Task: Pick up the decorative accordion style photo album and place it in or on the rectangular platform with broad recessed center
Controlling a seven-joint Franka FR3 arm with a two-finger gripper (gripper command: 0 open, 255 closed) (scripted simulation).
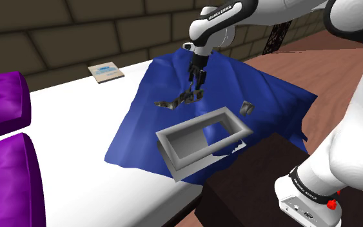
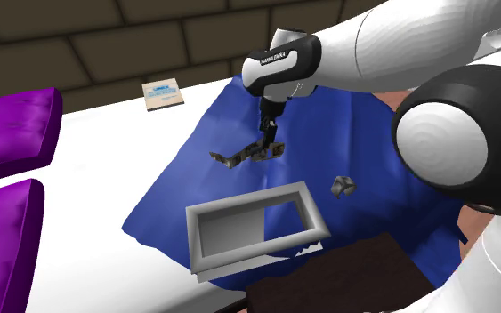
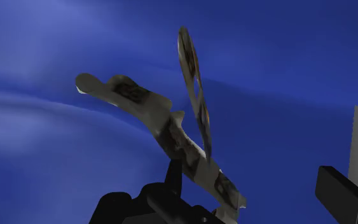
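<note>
Closest to me sits the dark stand [image 1: 244, 193], and from it the arm reaches out to the gripper [image 1: 197, 89], poised above the blue cloth [image 1: 141, 126] right at the photo album [image 1: 176, 100], a grey zigzag strip just beyond the grey recessed platform [image 1: 194, 162]; from the second exterior view the gripper [image 2: 269, 142] points down at one end of the photo album [image 2: 238, 156], with the platform [image 2: 192, 233] near it on the same cloth; along the hand, the black fingers [image 3: 344, 189] stand wide apart, the photo album [image 3: 165, 124] running in between them, its end by one finger and clear of the other; so I take this for the grasp, not yet made; next the jaws must close squarely on a panel, then lift it clear before crossing the platform's rim.
</note>
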